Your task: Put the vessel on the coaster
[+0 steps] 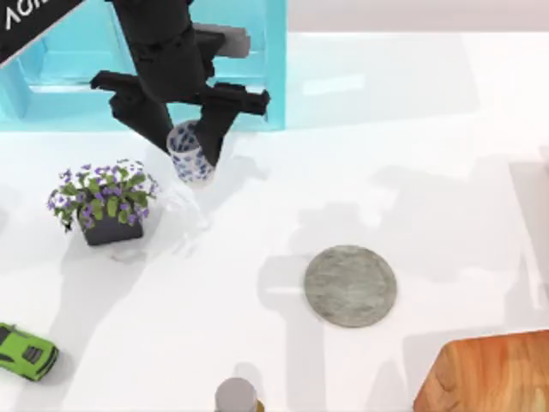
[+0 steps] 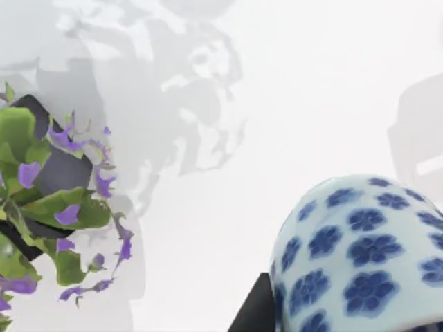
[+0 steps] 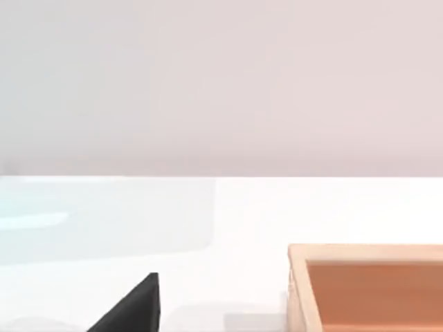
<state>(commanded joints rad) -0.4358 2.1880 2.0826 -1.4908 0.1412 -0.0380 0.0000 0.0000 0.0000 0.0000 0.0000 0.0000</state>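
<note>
From above, the left gripper [image 1: 193, 150] hangs near the bench's far left corner, its jaws pinching the vessel [image 1: 190, 154], which looks tilted and lifted beside the flower pot [image 1: 107, 206]. The coaster [image 1: 350, 285] lies well apart, toward the bench's near right, next to the wooden board [image 1: 489, 373]; a green toy car [image 1: 26, 352] and a grey-topped cylinder [image 1: 236, 396] sit along the near edge.

The left wrist view shows the vessel [image 2: 360, 256] close up, with the flower pot [image 2: 52, 207] beyond it.

In the right wrist view an open orange box lies ahead; whether the right arm's jaws are spread or pressed together I cannot tell.

The carry seems under way; next, I judge, comes travel across to the coaster, righting the vessel and lowering it centred.
</note>
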